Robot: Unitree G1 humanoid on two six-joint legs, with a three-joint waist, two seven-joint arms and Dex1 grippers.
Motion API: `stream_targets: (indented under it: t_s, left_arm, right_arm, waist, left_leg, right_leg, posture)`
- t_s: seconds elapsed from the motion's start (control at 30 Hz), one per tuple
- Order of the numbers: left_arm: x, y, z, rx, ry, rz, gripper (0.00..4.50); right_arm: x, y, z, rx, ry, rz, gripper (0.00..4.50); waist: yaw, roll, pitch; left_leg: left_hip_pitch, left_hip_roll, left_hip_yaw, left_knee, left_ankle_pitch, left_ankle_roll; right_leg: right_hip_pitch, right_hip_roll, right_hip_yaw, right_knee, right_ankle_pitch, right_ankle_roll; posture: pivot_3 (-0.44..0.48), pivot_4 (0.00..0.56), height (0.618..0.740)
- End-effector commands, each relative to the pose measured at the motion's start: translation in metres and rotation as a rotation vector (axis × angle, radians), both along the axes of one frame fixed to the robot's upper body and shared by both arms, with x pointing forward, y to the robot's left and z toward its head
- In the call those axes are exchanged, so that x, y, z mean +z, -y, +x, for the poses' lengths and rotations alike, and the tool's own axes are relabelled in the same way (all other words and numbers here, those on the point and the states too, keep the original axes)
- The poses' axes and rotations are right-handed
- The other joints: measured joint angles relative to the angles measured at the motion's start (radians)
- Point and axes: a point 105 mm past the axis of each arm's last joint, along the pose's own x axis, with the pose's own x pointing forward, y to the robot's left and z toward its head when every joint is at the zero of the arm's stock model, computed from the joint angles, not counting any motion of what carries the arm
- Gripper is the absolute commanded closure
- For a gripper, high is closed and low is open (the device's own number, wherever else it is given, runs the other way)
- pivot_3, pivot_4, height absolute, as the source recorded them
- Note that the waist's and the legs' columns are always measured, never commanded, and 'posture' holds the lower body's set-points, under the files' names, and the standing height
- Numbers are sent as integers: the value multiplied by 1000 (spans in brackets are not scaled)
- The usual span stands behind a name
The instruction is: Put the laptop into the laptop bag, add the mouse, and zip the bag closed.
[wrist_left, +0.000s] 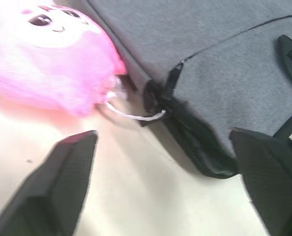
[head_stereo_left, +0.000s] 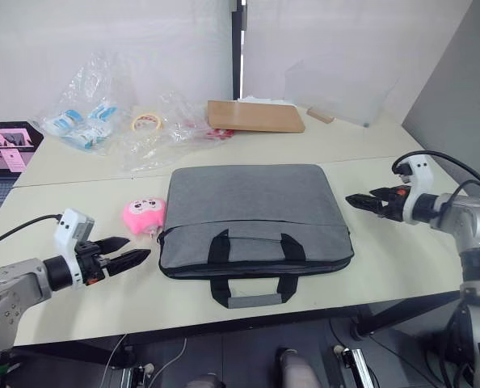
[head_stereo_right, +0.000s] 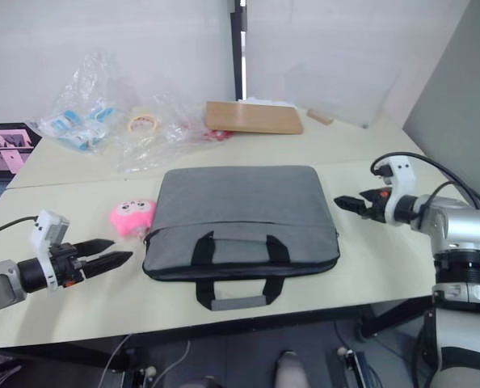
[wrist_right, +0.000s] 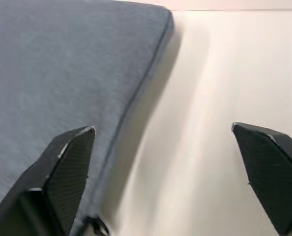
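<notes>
— The laptop bag, where is it?

— Flat in the middle of the table, its two black handles toward the near edge (one spills just over it). A pink plush toy sits just beside the bag's left end, a white loop of cord from it lying against the bag's corner.

— And the pincers?

— The left pincer hovers near the front left corner, fingers spread wide, empty, pointing at the bag. The right pincer is just off the bag's right side, also wide apart and empty.

— Anything behind?

— A brown cardboard slab and crumpled plastic bags along the far edge.
</notes>
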Motion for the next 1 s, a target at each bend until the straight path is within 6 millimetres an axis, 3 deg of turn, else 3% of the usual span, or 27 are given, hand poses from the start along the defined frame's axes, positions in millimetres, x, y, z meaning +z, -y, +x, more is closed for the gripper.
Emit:
stream_targets:
  t_s: [0.03, 0.17, 0.33, 0.53, 0.67, 0.73, 0.83, 0.93, 1.0]
  left_arm:
    - [29, -45, 7, 126, 186, 171, 24]
    - [45, -67, 11, 151, 276, 238, 24]
    - [50, -86, 6, 98, 303, 321, 24]
    - [48, -111, -1, 139, 289, 325, 24]
    - [43, -108, -2, 129, 271, 298, 24]
    - [43, -105, -2, 122, 268, 284, 24]
    - [46, -103, -2, 131, 274, 253, 24]
    - [47, -98, -3, 122, 268, 239, 24]
    - [48, -93, -4, 114, 267, 231, 24]
  right_arm:
    - [41, 16, -11, 62, 320, -283, 0]
    - [31, 20, -29, 248, 209, -249, 0]
    - [18, 26, -45, 455, 218, -499, 0]
    - [27, 27, -44, 464, 273, -467, 0]
    - [41, 18, -34, 433, 327, -370, 0]
    - [53, 1, -24, 426, 372, -302, 0]
    - [66, -39, -14, 471, 417, -143, 0]
    - [73, -86, -15, 574, 445, -53, 0]
    - [79, -131, -22, 683, 468, 15, 0]
  waist:
    - [1, 0, 0]
    - [0, 1, 0]
    - [-8, 1, 1]
    - [-12, 2, 1]
    - [-10, 2, 1]
    - [-12, 2, 1]
    - [-11, 2, 1]
    - [-9, 2, 1]
    - [-9, 2, 1]
  left_leg:
    - [0, 0, 0, 0, 0, 0]
    - [2, 0, 3, -1, 0, -1]
    - [4, 1, 4, -3, 0, 0]
    - [5, 2, 5, -7, 0, 0]
    - [5, 2, 5, -7, 0, 0]
    - [5, 3, 5, -6, 0, 0]
    - [5, 4, 5, -7, 0, 0]
    - [5, 4, 5, -7, 0, 0]
    - [4, 3, 5, -7, 0, 0]
  right_leg:
    - [0, 0, 0, 0, 0, 0]
    - [1, 0, 0, -2, 0, 0]
    - [2, 1, 0, -2, 0, 0]
    - [1, 1, -1, -3, 0, 0]
    - [1, 1, 0, -3, 0, 0]
    - [1, 1, 0, -3, 0, -1]
    - [0, 2, 0, -2, 1, -1]
    - [-1, 2, -1, -2, 1, -1]
    - [-1, 2, -1, -2, 1, -1]
  posture:
    - [0, 150, 740]
    - [0, 150, 740]
    - [0, 150, 740]
    - [0, 150, 740]
    - [0, 150, 740]
    - [0, 150, 740]
    - [0, 150, 740]
    - [0, 150, 740]
    - [0, 150, 740]
